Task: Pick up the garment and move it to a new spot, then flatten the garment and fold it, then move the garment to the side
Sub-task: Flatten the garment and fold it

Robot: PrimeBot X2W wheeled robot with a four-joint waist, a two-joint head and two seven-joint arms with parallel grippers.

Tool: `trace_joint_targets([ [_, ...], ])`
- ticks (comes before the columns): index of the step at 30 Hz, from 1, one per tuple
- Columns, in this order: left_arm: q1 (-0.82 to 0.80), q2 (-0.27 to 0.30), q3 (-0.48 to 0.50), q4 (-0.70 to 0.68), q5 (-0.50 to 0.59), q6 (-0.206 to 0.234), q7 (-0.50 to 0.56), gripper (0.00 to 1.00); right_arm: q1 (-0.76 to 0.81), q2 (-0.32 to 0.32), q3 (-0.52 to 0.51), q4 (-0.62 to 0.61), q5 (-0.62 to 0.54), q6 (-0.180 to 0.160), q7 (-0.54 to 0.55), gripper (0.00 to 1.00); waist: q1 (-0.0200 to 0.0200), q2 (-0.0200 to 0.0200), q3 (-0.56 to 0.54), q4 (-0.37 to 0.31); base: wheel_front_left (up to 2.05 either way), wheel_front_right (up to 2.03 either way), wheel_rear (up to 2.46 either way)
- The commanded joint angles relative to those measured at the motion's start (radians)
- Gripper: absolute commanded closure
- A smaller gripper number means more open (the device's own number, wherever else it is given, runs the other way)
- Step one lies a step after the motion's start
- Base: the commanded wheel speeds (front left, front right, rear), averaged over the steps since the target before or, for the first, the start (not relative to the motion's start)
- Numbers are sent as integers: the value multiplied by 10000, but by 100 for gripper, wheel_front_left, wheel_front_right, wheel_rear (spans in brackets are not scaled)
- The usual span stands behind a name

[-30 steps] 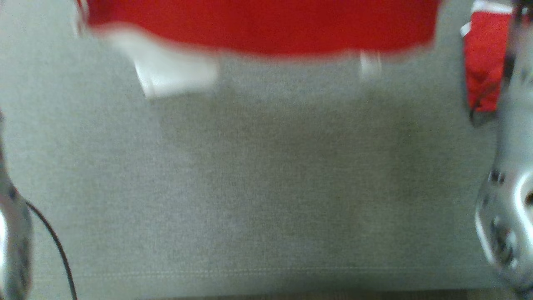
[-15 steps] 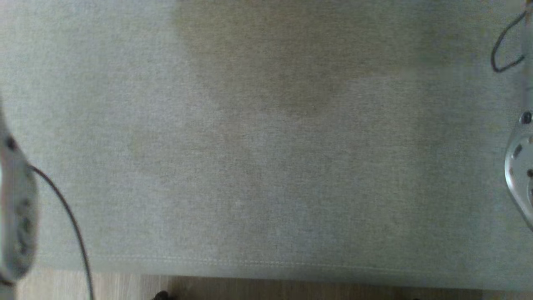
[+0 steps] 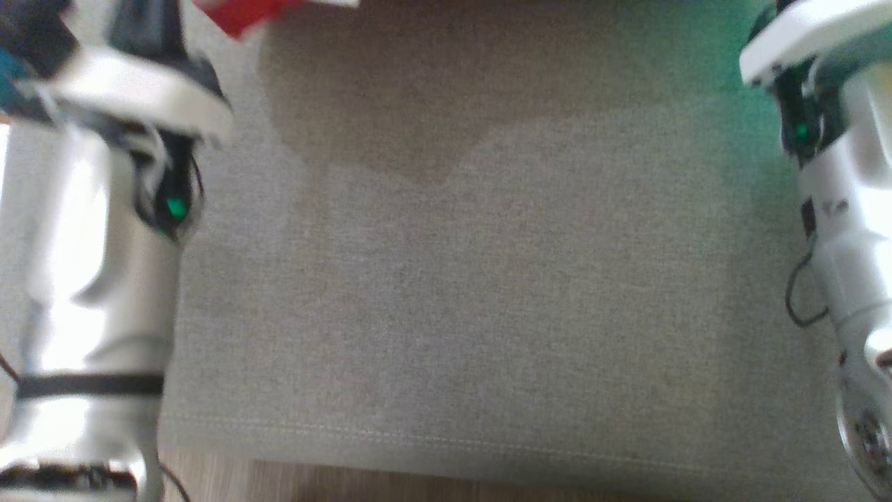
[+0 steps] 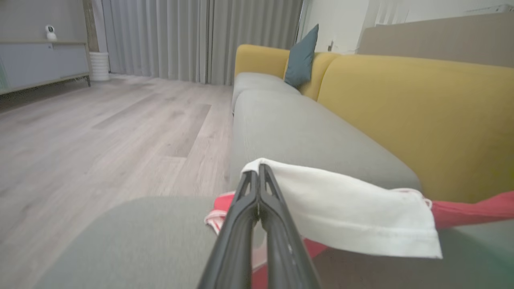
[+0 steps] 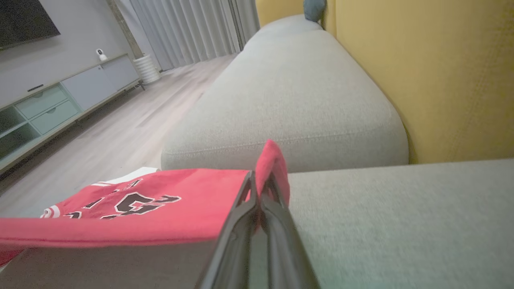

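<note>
While both arms carried the garment (image 5: pixel 160 208) between them, the grey seat cushion (image 3: pixel 488 279) lay bare under the head camera, with a soft shadow over its far part.

Left gripper (image 4: pixel 258 176): jaws pressed together on a white part of the garment. The cloth was draped over the fingertips and hung just above the cushion.

Right gripper (image 5: pixel 259 184): jaws pinched on a red fold at the garment's edge, with a small peak of cloth standing past the tips. From there the red face ran out taut and almost level above the cushion, its black-and-white lettering facing up.

Head view, blurred: the left forearm (image 3: pixel 97 265) and right forearm (image 3: pixel 843 230) flanked the cushion at its left and right sides. A red corner showed beyond its far left corner.

Judgement: holding the garment at two separated points kept it spread rather than bunched, probably so it could be laid open on the bare cushion. That would place this moment in the carry to a new spot, with flattening and folding not yet done.

Risk: both pinches were thin, on edges only. A sharp pull apart could slip one free, letting that side drop in a heap on the cushion.
</note>
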Motion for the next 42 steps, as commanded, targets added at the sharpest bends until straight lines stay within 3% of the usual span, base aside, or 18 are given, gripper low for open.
trace_joint_targets([
  [1,120,518,113,-351,-156,18,-48,100,119,21,194,-240,193,39,125,100,1,0,-312,60,0,0,0],
  [10,2449,1162,-1381,-499,-995,15,-48,100,2084,-676,1252,-395,863,39,1284,100,1,0,-1526,213,0,0,0],
  [26,4108,2342,-3244,-484,-1637,14,179,100,4301,-1607,2663,-1972,2088,39,3557,100,1,0,-2997,29,0,0,0],
  [34,5317,3167,-3449,-1561,-1956,52,990,100,5772,-2554,3242,-3789,3133,39,5388,100,1,0,-3907,-65,0,0,0],
  [42,6609,4186,-3439,-3436,-2372,260,2236,100,7357,-3581,3075,-5950,3780,39,7401,100,1,0,-4321,62,0,0,0],
])
